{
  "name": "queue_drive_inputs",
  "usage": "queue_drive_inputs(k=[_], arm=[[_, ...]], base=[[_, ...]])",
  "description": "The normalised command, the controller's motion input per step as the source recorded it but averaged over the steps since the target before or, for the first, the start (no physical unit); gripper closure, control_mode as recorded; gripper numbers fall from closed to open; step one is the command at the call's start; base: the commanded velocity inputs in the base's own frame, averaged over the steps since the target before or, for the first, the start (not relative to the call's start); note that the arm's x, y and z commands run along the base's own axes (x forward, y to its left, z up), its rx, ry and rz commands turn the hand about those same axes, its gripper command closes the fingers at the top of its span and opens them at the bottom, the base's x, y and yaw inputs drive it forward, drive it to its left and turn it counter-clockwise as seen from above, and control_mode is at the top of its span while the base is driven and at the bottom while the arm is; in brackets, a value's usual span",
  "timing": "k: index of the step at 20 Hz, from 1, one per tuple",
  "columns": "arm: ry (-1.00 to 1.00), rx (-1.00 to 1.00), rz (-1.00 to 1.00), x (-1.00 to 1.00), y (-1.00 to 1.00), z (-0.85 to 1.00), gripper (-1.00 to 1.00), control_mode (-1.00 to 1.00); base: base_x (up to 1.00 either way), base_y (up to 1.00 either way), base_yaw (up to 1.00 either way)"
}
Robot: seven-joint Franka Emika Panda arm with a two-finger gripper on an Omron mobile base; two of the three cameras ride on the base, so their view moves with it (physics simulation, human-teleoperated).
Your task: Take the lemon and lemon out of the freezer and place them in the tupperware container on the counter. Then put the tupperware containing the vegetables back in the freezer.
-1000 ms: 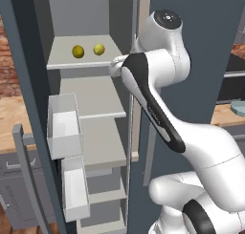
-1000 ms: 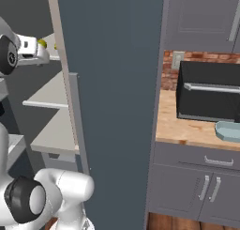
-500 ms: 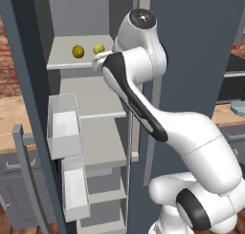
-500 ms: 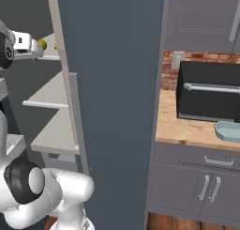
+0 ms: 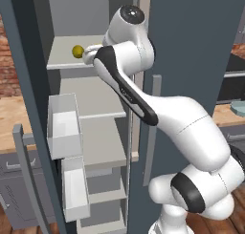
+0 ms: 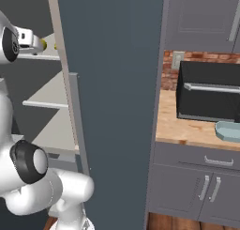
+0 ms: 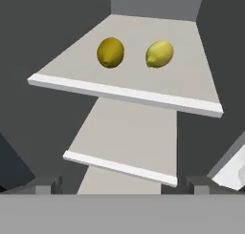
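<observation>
Two dark fingertips stand wide apart with nothing between them, the gripper (image 7: 122, 183) short of the freezer's (image 5: 191, 47) upper shelf (image 7: 125, 95). Beyond its front edge sit the duller lemon (image 7: 110, 52) and the brighter lemon (image 7: 160, 54), side by side mid-shelf. A careless reach could nudge either round fruit rolling toward the back.
</observation>
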Motion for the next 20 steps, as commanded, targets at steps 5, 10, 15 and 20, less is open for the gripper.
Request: queue_drive_inputs(k=[5,10,15,20], arm=[[0.0,0.0,0.07,0.4,0.25,0.01,-1.0,-1.0],[0.0,0.0,0.04,0.34,0.19,0.0,-1.0,-1.0],[0.01,0.0,0.01,0.38,0.05,0.0,-1.0,-1.0],[0.0,0.0,0.0,0.35,0.0,0.0,-1.0,-1.0]], base=[[0.0,0.0,0.0],[0.0,0.0,0.0],[0.0,0.0,0.0],[0.0,0.0,0.0]])
